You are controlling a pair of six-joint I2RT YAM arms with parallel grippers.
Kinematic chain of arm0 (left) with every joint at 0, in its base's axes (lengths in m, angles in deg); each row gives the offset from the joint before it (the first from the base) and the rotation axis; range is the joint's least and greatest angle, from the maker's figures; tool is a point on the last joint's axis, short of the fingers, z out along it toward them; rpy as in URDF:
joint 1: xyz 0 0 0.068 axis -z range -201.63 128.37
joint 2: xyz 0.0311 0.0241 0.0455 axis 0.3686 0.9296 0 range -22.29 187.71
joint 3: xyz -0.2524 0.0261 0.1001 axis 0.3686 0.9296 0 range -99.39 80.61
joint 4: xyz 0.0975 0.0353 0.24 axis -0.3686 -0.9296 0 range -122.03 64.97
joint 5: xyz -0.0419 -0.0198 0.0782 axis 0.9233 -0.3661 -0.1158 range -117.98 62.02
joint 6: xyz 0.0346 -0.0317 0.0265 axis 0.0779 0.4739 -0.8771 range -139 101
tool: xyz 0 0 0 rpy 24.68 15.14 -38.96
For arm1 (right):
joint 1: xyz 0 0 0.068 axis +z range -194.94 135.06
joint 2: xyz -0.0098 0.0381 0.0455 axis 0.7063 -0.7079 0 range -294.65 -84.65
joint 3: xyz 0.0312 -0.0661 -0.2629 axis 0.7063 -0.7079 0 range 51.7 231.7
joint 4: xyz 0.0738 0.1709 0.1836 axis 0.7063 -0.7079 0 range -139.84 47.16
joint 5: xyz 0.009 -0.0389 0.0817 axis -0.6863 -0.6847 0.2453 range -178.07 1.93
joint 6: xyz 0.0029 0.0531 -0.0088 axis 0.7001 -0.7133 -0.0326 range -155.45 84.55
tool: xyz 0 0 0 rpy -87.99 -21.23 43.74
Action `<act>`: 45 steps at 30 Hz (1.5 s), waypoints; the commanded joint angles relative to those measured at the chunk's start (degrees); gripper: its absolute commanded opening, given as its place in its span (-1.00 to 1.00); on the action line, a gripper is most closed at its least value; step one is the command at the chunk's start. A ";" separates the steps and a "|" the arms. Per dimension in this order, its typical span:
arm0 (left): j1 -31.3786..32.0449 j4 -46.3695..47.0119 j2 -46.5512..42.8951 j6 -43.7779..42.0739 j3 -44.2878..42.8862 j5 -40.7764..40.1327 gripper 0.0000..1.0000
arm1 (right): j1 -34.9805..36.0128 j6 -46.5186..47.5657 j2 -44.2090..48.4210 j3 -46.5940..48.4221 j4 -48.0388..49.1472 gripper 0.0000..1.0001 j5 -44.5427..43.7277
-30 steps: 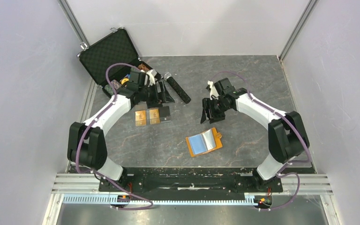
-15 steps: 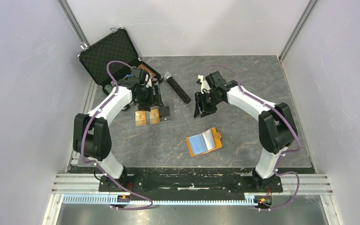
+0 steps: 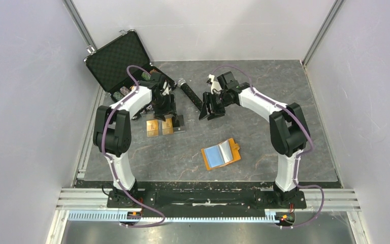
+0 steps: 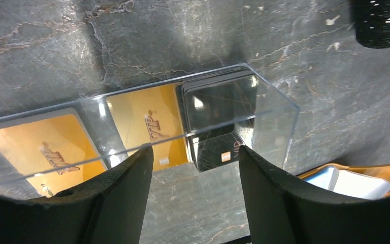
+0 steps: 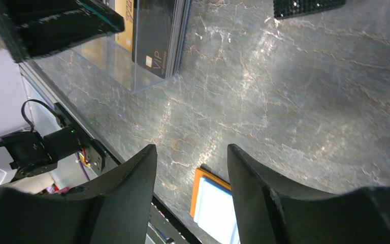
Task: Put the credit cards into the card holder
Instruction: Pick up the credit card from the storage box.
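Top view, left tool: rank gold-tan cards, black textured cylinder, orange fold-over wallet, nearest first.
1. Gold-tan cards, right at the left tool, on its near side.
2. Black textured cylinder, to the tool's right, farther back.
3. Orange fold-over wallet, farthest, lying open toward the near right.

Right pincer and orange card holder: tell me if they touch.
Apart. The top external view shows the right pincer beyond the card holder, with bare tabletop between them.

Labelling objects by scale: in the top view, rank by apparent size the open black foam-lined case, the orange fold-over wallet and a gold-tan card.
Largest: open black foam-lined case.
Then: orange fold-over wallet.
Smallest: gold-tan card; its neighbouring card looks equal.
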 commanded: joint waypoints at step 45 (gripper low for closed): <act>4.05 12.33 -3.72 4.23 6.01 6.86 -0.88 | 2.30 -8.02 -12.69 8.03 9.94 0.25 10.83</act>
